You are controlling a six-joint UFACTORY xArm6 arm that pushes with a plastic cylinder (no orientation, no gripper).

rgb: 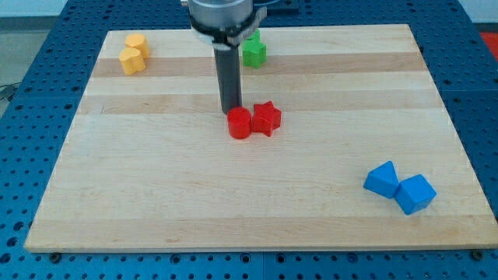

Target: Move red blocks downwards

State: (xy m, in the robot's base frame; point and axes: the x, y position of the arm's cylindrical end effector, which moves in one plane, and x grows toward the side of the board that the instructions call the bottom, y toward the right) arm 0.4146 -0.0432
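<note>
Tip [231, 111] touching red cylinder [240, 124]

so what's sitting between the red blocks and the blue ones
Nothing: in the camera view only bare wooden board runs from the red cylinder and red star down to the two blue blocks at the view's bottom right.

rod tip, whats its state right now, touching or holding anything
My tip: no gripper, holds nothing; sits at the top edge of the red cylinder, beside the red star.
</note>
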